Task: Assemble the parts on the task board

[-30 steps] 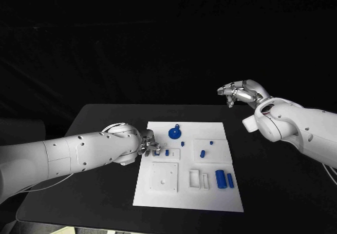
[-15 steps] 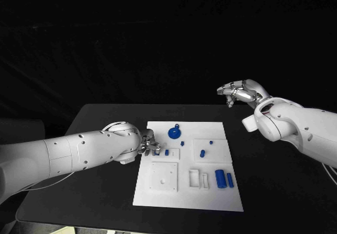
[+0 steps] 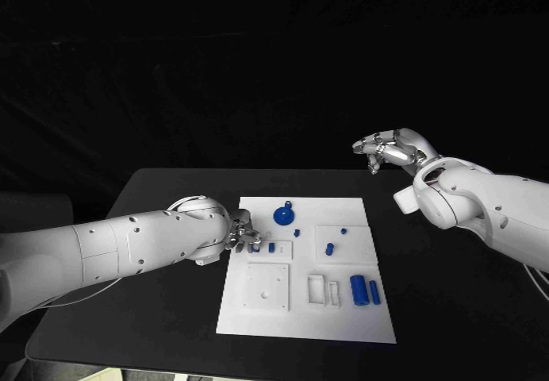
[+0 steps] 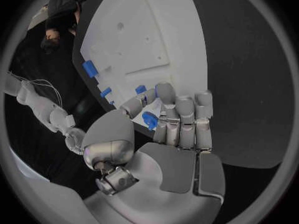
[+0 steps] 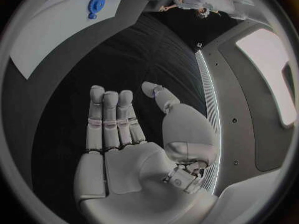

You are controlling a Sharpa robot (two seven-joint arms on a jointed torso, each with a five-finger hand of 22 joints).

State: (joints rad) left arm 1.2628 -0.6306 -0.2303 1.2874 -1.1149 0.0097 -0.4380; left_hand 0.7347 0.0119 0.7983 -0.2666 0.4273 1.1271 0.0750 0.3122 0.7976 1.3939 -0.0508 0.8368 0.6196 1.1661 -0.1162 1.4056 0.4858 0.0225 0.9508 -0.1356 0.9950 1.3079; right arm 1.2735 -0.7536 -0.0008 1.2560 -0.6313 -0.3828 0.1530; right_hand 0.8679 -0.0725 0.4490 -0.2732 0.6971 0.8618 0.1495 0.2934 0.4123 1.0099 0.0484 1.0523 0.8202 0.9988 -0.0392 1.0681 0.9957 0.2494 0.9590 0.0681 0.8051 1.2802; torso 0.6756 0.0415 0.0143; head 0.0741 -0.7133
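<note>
- The tabletop [image 3: 149, 317] carried the task board [image 3: 343, 317] at its middle.
- My right hand [image 3: 389, 151] hung high beyond the board's far right corner, grasping nothing, fingers loosely extended.
- My left hand [image 3: 243, 236] sat at the board's left edge, pinching a small blue part [image 4: 149, 120] between thumb and fingers.
- I judged the part light, stiff and probably slick; a fingertip pinch across its sides suited it.
- A blue round part [image 3: 285, 213] lay on the board's far half.

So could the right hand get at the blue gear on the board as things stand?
Probably yes: the right hand hangs open beyond the board's far right corner, and nothing lies between it and the blue gear.
</note>
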